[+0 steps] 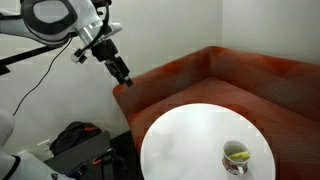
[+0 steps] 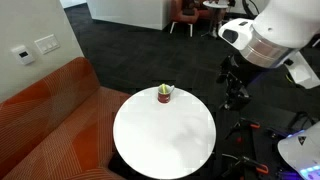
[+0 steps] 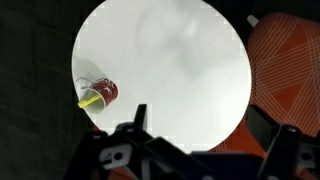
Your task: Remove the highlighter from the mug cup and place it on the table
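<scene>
At left in the wrist view, near the table's rim: mug (image 3: 103, 92), red and white, with the highlighter (image 3: 88, 100) standing in it, yellow-green end poking out past the lip. Both exterior views show the mug upright on the table (image 3: 170, 60), close to one edge. Centre: plain white round top. Bottom of the wrist view: gripper (image 3: 205, 150), fingers spread wide, nothing between them, holding nothing. In an exterior view the gripper (image 1: 121, 72) hangs high above the sofa (image 1: 200, 80), well apart from the mug and off to one side of the table. Right of the wrist view: reddish-brown sofa curving round the table. Progress, as judged: none of the task is done. Highlighter not yet grasped, not yet lifted out, not yet laid on the top; approach, grasp, lift and set-down all remain. Count: one mug, one highlighter, one table, one sofa, one gripper.
</scene>
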Tool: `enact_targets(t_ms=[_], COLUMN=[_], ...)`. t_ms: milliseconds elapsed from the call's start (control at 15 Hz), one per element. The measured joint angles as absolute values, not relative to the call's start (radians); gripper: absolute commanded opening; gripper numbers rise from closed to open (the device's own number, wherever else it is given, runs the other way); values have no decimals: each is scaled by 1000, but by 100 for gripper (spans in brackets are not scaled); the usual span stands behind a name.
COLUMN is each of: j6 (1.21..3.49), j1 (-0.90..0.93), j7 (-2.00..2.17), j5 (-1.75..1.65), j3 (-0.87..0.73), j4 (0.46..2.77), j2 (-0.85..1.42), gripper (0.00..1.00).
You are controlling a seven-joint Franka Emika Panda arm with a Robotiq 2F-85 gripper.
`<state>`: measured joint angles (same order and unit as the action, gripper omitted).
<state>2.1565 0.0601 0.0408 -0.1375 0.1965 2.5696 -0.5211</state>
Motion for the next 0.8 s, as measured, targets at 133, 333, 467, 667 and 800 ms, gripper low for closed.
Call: enact_targets(t_ms=[133,333,467,667,800], j6=[2157,2157,2157,2183,2230], j1=[60,60,62,59,45], j7=[41,41,41,90,171], j5=[-137,-137,-138,-212,-306], j3=[197,196,194,201,220], j4=[2570,2570,2570,2570,2571], j2=[-521,-521,-521,-520,-514], gripper=[100,100,100,100,100])
